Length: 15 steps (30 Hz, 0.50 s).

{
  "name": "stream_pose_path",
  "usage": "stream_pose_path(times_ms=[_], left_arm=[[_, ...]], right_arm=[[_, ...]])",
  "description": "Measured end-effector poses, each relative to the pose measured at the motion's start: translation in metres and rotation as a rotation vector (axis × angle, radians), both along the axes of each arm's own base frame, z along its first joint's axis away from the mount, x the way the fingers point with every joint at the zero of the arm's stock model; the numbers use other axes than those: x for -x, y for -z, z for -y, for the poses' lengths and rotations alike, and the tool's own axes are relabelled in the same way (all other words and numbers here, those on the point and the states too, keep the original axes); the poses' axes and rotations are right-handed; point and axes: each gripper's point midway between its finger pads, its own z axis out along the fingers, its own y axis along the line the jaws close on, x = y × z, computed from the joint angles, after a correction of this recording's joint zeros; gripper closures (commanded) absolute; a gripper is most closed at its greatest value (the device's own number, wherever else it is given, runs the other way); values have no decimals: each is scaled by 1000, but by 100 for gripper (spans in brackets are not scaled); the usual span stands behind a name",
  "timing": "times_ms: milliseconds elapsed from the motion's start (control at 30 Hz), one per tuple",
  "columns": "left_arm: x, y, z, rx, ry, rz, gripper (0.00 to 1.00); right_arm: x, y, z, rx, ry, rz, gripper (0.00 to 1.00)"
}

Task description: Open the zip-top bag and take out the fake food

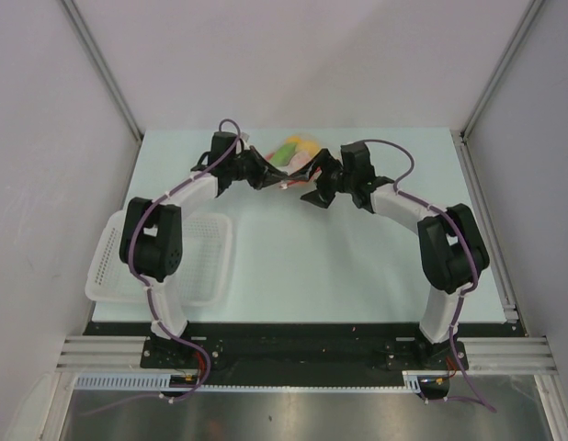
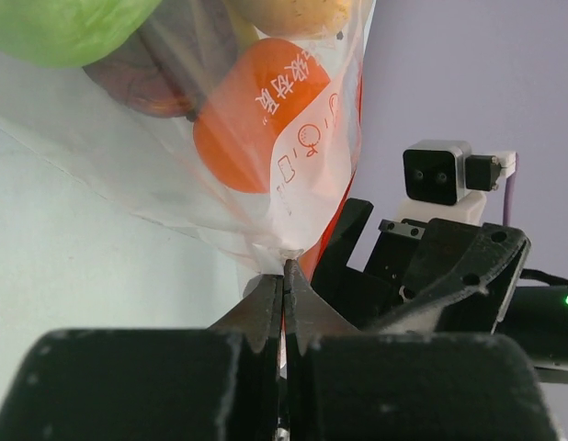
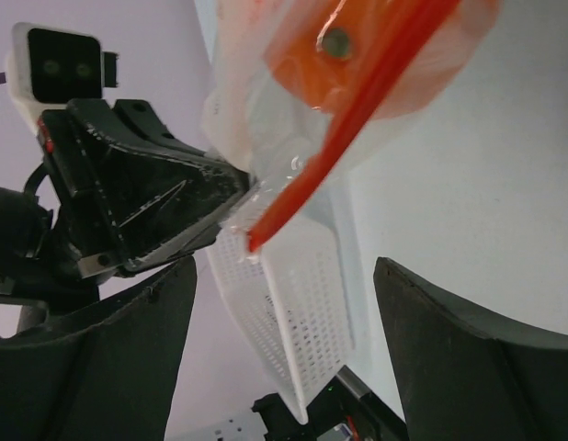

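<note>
One zip-top bag (image 1: 299, 154), beyond the basket (image 1: 210, 266) and off to its right, well apart from it, close to the far edge of the table (image 1: 376, 266). The bag's long axis runs from its pinched corner away from the basket, toward that far edge. The red zip strip (image 3: 357, 119) lies along one side, and its end at the pinched corner points back basket-ward. Can't tell if the bag's bottom rests on the table.

Left tool (image 2: 284, 276): fingers fully together, clamped on thin plastic at the bag corner just beside the strip end. Right tool (image 3: 284, 268): fingers spread wide, nothing held. In its wrist view the strip end sits in the gap, touching neither finger. It's on the side of the bag away from the basket, facing the left tool, near it.

Fake food (image 1: 298, 147) is all inside the bag. Three pieces countable from the left wrist: green piece (image 2: 63, 23), dark piece (image 2: 142, 83), yellowish piece (image 2: 289, 11). More than that, can't tell.

Open table surface between basket and bag, and on past the bag away from the basket. One basket, at the table's near edge, with the left arm's elbow above it.
</note>
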Motion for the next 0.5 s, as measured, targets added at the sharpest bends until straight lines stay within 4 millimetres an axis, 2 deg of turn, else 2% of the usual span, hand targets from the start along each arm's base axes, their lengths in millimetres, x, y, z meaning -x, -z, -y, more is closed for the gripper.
stream_pose_path(times_ms=[33,67,133,167,200,267,500], left_arm=[[1,1,1,3,-2,-10,100],[2,1,3,7,-3,-19,100],[5,3,6,12,-4,-32,100],[5,3,7,14,-5,-38,100],[6,3,9,15,-7,-41,100],[7,2,12,19,-6,-44,100],[6,-1,14,34,-15,-50,100]], right_arm=[[0,-2,-3,-10,-1,3,21],[1,-5,-6,-21,-3,3,30],[3,-8,-12,-37,-9,6,39],[4,-10,-15,-51,-13,6,50],[5,-11,-19,-64,-19,7,56],[9,-11,-25,-86,-28,2,60],[17,6,-32,-102,-37,-35,60]])
